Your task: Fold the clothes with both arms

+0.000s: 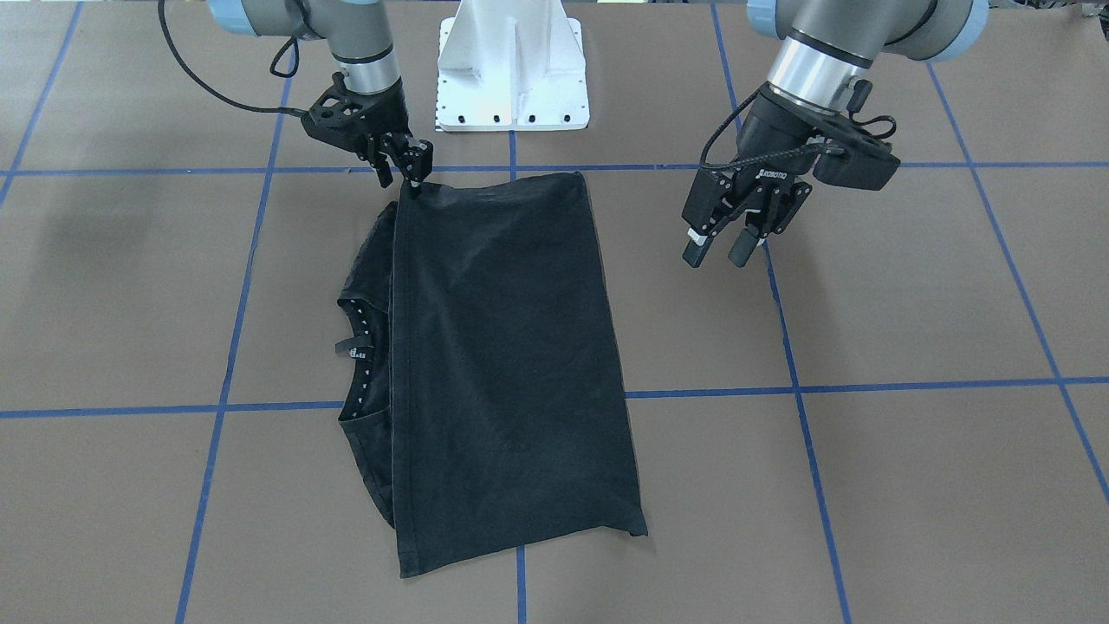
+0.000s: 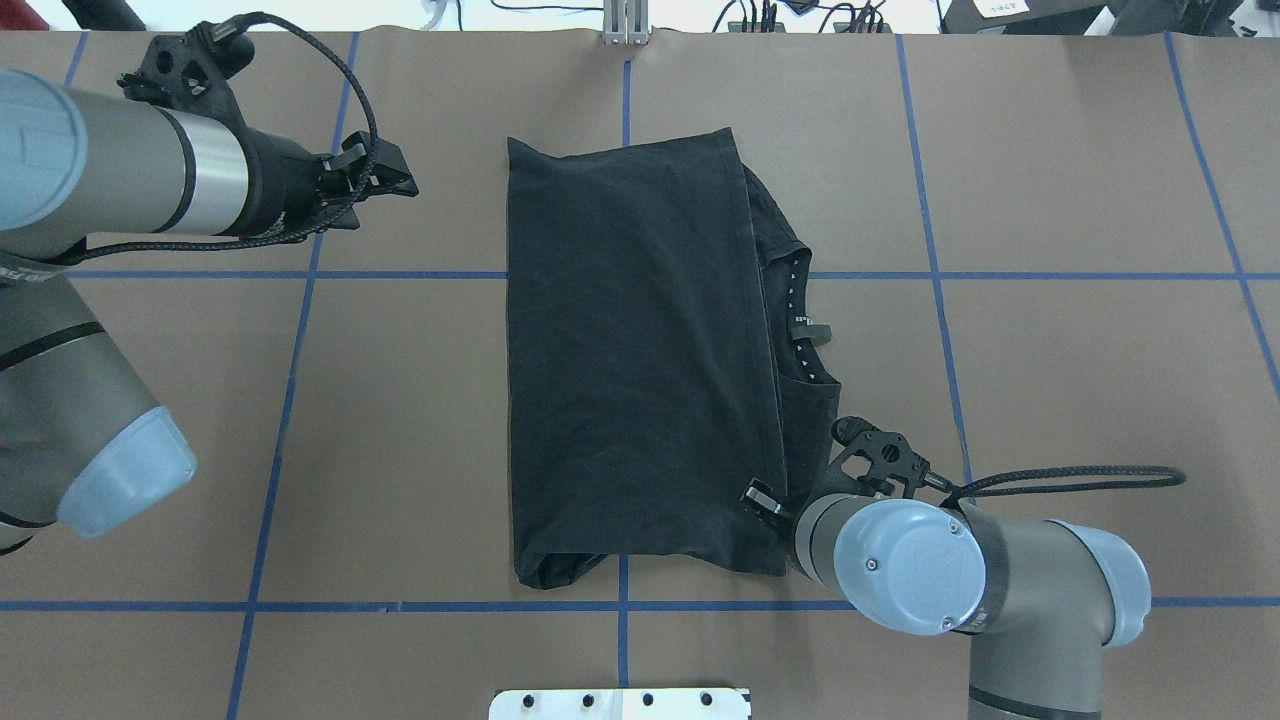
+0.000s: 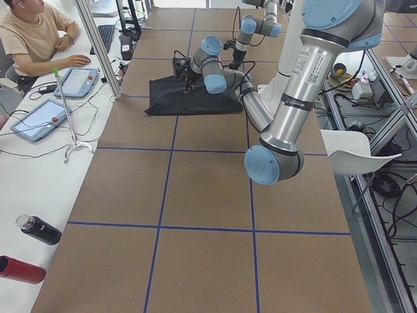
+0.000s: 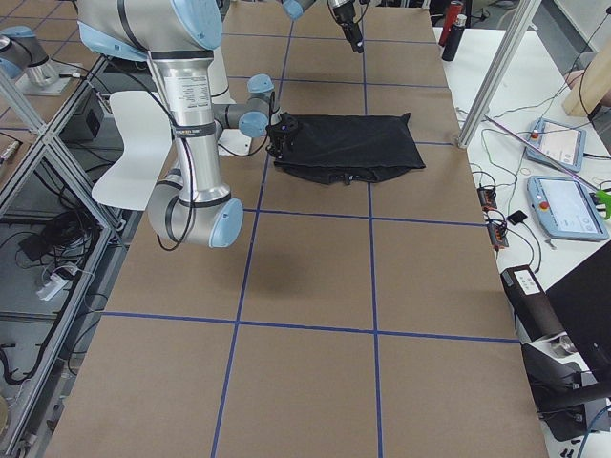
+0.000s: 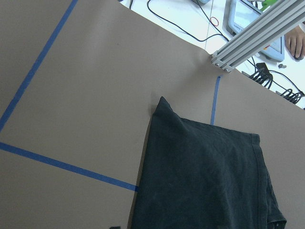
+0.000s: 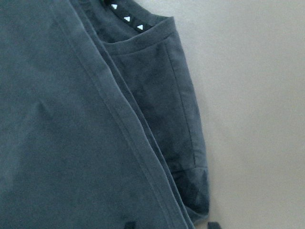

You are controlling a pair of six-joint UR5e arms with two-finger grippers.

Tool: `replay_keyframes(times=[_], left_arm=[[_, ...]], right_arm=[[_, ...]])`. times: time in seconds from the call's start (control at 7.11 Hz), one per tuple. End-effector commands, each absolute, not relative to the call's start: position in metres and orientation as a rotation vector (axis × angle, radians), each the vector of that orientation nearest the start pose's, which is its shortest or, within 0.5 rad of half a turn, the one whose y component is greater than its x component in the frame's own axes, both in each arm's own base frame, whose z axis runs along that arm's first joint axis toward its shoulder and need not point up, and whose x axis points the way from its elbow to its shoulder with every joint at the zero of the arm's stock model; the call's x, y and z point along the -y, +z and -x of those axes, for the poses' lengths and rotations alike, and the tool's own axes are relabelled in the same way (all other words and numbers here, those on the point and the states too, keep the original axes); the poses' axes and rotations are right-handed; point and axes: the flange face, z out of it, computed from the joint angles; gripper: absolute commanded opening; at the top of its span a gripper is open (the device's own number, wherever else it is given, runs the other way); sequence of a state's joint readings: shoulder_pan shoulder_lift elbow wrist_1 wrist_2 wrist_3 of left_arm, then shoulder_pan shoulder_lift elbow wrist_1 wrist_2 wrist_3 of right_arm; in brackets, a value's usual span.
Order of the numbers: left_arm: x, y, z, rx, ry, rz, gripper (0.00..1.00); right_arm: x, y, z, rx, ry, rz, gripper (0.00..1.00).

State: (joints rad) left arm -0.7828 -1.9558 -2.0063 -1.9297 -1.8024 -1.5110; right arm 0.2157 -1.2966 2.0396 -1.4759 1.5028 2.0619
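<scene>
The black T-shirt lies folded flat on the brown table, plain side up, with its collar and label sticking out along one long edge. My right gripper is down at the shirt's corner nearest the robot base, beside the folded hem. In the right wrist view its fingertips stand apart, so it is open, with the shirt's corner between them. My left gripper hangs open above bare table, well clear of the shirt's other side, holding nothing.
The white pedestal base stands just behind the shirt. Blue tape lines grid the table. Along the far side are an aluminium post, tablets, two bottles and a seated person.
</scene>
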Motion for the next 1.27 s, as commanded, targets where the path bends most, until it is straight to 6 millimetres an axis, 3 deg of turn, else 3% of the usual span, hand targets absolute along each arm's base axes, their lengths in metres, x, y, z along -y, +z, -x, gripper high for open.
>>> replay_keyframes(times=[0.0, 0.28, 0.98, 1.12], left_arm=[[0.4694, 0.2147, -0.3145, -1.166, -0.5, -0.297, 0.73], [0.4686, 0.2141, -0.3148, -1.168, -0.499, -0.296, 0.73], [0.4689, 0.2155, -0.3151, -1.166, -0.5, -0.295, 0.73], [0.4689, 0.2147, -0.3152, -1.167, -0.5, -0.295, 0.73]], right_arm=[[0.2546, 0.3101, 0.5097, 0.843, 0.781, 0.09, 0.61], [0.2559, 0.3194, 0.5156, 0.821, 0.782, 0.085, 0.61], [0.2586, 0.3176, 0.5156, 0.825, 0.787, 0.084, 0.62], [0.2585, 0.3186, 0.5154, 0.821, 0.787, 0.083, 0.67]])
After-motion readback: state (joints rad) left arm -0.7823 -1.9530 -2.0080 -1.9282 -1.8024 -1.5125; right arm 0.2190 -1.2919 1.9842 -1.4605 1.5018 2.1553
